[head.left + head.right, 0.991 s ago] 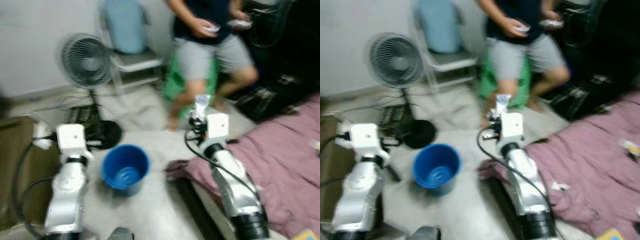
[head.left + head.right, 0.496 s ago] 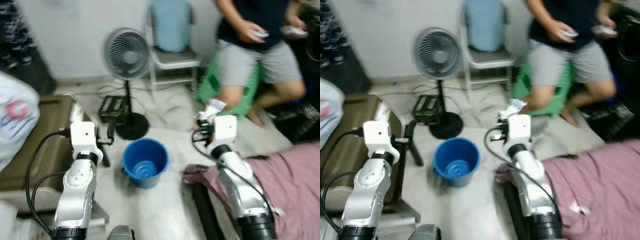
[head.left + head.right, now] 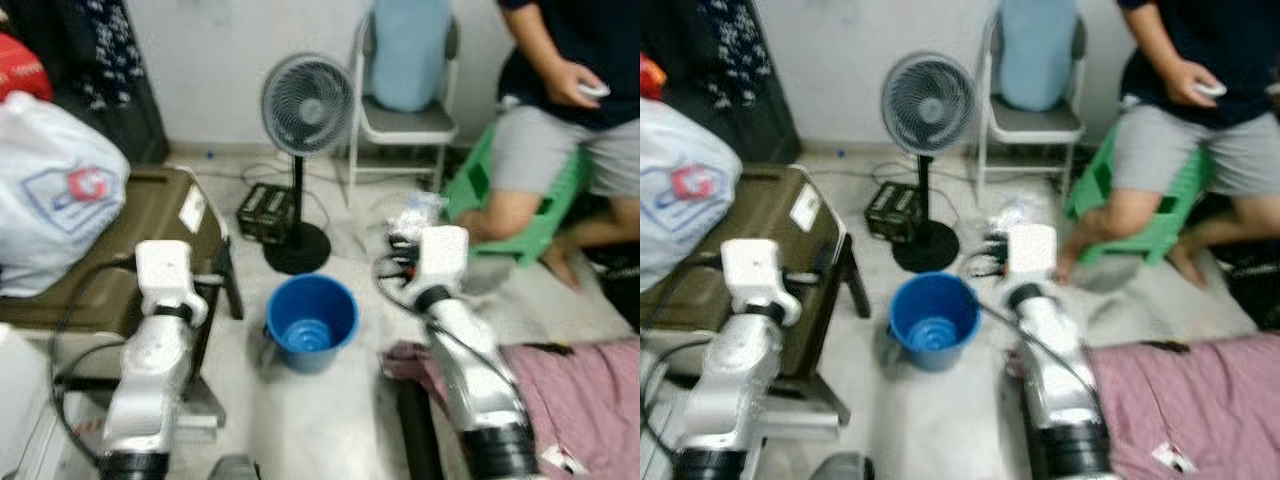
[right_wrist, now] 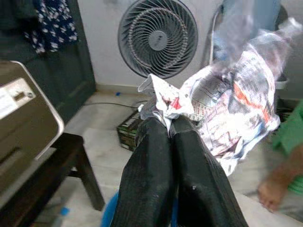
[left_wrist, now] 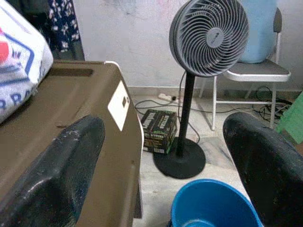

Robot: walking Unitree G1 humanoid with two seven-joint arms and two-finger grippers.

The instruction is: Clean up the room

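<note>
Crumpled wrapper (image 4: 227, 109), printed silver plastic with red and white, clamped between the right gripper's (image 4: 169, 130) pressed-together black fingers (image 4: 151, 175), upper centre of the right wrist view; in the left eye view a pale blur (image 3: 415, 212) just above the right wrist block, centre right of the frame, to the right of and above the bucket.

Largest in view: a brown case (image 3: 120, 240) on a dark stand at left centre, carrying a big white plastic bag (image 3: 55, 205) with a red and blue mark in the upper left. Lower right corner: mauve bedding (image 3: 570, 395). Upper right: a seated person (image 3: 570, 120) in grey shorts on a green stool (image 3: 510, 205), one hand (image 3: 572, 85) holding a small white object. Top centre: a metal chair (image 3: 405, 110) with a light blue bundle on its seat. Just left of the chair: a standing fan (image 3: 305, 105) on a round black base, with a small dark box (image 3: 265, 212) beside that base. Centre of the frame: a blue bucket (image 3: 312, 322) on the pale floor, between the two silver arms, its contents not made out.

Left gripper (image 5: 165, 156) spread wide apart, holding nothing, near the case's edge and above the bucket's rim in the left wrist view. Both eye views blurred.
</note>
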